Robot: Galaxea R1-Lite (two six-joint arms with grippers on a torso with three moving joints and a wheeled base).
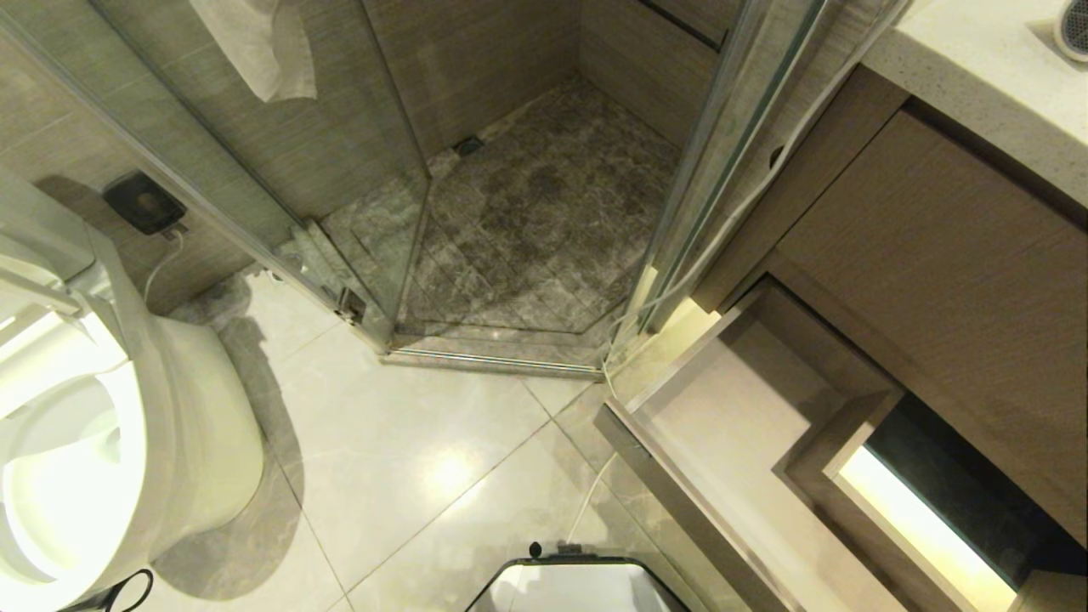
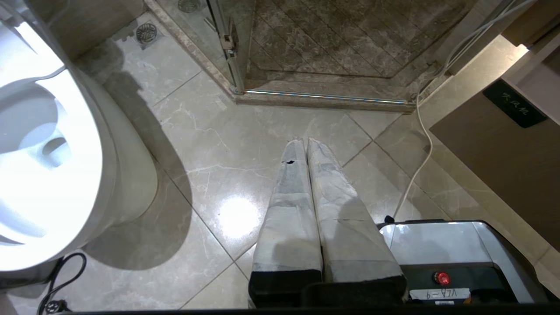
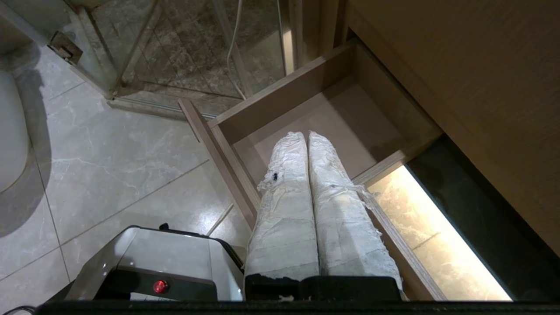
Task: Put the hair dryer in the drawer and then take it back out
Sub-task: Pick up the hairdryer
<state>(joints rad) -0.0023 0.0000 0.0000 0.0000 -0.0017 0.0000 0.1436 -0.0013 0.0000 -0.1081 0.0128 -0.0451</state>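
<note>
Presently noted drawer (image 3: 332, 118) pulled open, directly beneath right gripper (image 3: 306, 135); interior bare, pale, with boxed cut-out toward the cabinet side. Right gripper clenched, fingers (image 3: 286, 192) pressed together, grasping nothing, hanging above the drawer's front half. Left gripper (image 2: 305, 141) likewise clenched and empty, poised over floor tiles (image 2: 210, 144), toilet (image 2: 52, 148) well off to its outer side. Found hair dryer (image 1: 1073, 30) only partly visible, on countertop (image 1: 977, 76), well above and beyond right gripper. White cord (image 2: 415, 153) trailing across floor, between left gripper and labelled drawer front. Shower enclosure (image 1: 527, 221) ahead of both grippers.
</note>
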